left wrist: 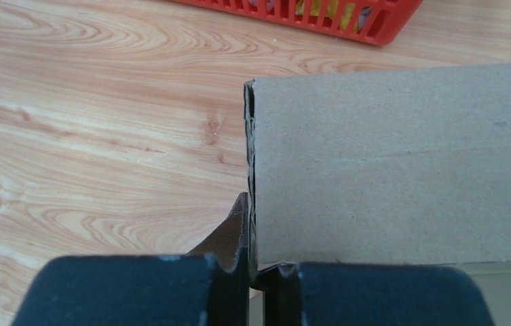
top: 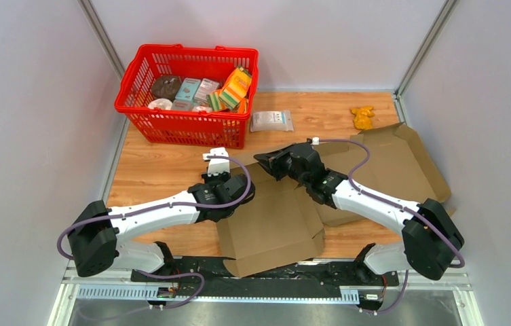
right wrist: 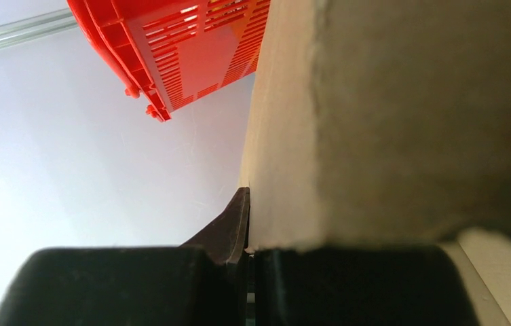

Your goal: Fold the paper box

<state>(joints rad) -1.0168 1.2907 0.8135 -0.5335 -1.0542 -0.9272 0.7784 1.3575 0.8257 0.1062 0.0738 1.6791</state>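
From above, the brown cardboard box (top: 273,227) lies spread open on the wooden desk (top: 157,170), with the left hand (top: 233,187) at its left edge and the right hand (top: 273,163) at its far flap. The left wrist view shows that hand clamped on a panel edge. The right wrist view shows likewise, so raising the walls seems the step in hand; next, the right hand must let go of its panel.

One paper box (top: 273,221), flat brown card, single piece as far as visible. Two arms: left arm (top: 150,214), right arm (top: 374,204). Two grippers: left gripper (left wrist: 252,261), right gripper (right wrist: 247,241), two fingers each. Two purple cables (top: 358,157), one per arm. One red basket (top: 171,49). Packaged goods (top: 188,88) inside: at least seven, overlapping, exact count unclear. One white packet (top: 271,121). One yellow toy (top: 362,117). One wooden table (top: 157,170).
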